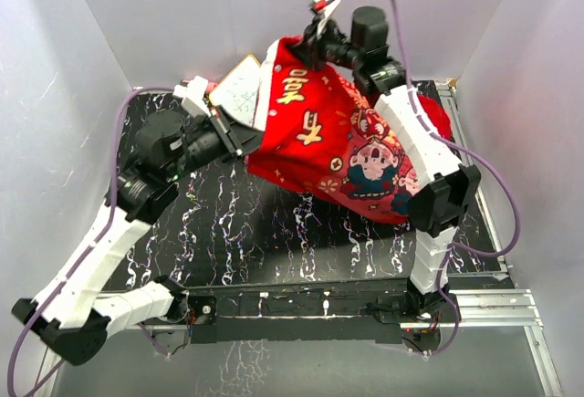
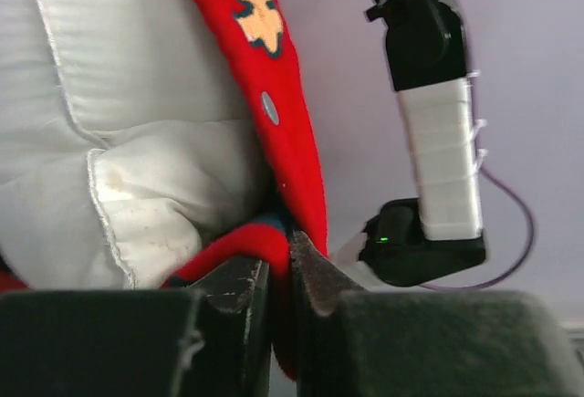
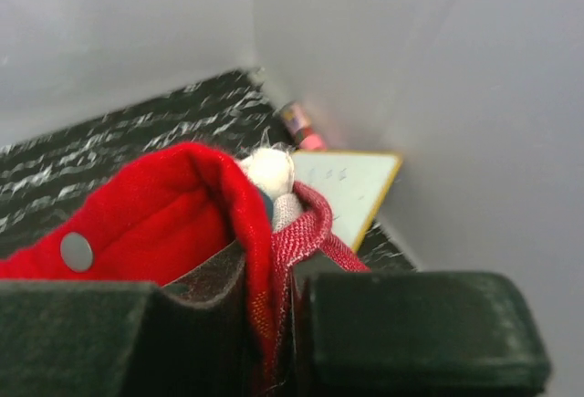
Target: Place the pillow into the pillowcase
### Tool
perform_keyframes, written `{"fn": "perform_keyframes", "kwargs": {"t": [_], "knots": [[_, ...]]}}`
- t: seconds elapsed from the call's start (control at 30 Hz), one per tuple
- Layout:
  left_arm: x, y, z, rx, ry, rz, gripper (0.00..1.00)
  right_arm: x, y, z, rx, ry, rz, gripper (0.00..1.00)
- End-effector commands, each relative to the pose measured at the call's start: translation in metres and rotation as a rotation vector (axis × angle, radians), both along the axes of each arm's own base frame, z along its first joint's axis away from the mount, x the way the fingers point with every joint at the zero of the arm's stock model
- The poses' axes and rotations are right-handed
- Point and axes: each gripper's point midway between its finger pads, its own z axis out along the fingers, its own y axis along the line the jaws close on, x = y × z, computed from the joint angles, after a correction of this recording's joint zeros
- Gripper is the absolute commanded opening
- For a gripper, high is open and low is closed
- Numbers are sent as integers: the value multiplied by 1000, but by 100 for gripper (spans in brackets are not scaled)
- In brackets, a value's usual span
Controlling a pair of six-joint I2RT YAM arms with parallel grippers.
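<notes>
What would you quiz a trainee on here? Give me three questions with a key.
1. True or false: the left claw and the right claw are both shut on the pillowcase.
2. The pillow is: A) lying bare on the table; B) inside the pillowcase, showing at its mouth; C) missing.
3. Name the framed item beyond the left claw.
Key: 1 true; 2 B; 3 whiteboard.
</notes>
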Motion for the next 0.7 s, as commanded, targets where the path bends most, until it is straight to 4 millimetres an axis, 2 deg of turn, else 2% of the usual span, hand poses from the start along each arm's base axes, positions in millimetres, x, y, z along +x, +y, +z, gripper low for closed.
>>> {"fn": "perform_keyframes", "kwargs": {"t": [0.0,0.13,0.17,0.23,0.37,0.4,0.43,0.5,0.57,0.6,0.67], "knots": [[-17,51,-38,170,109,188,12,-30,19,14,-39,-92,56,12],[-24,84,-68,349,182,286,37,-55,27,-17,-70,-19,152,19],[-25,93,-67,390,179,312,43,-64,27,-22,-78,-5,180,24],[-26,109,-67,474,175,357,55,-84,25,-30,-94,23,230,39],[-26,129,-49,545,114,415,72,-117,11,-39,-115,52,258,84],[-25,132,-44,549,93,430,76,-123,4,-38,-116,50,249,94],[-24,135,-38,549,72,442,80,-127,-5,-34,-112,50,235,98],[-21,140,-29,544,30,474,89,-130,-28,-32,-86,87,191,99],[-17,142,-19,520,-9,504,95,-126,-60,-30,-14,176,121,99],[-14,141,-14,496,-31,514,97,-123,-78,-28,29,222,67,99],[-7,132,-7,439,-67,506,97,-113,-113,-37,95,346,-73,99]]}}
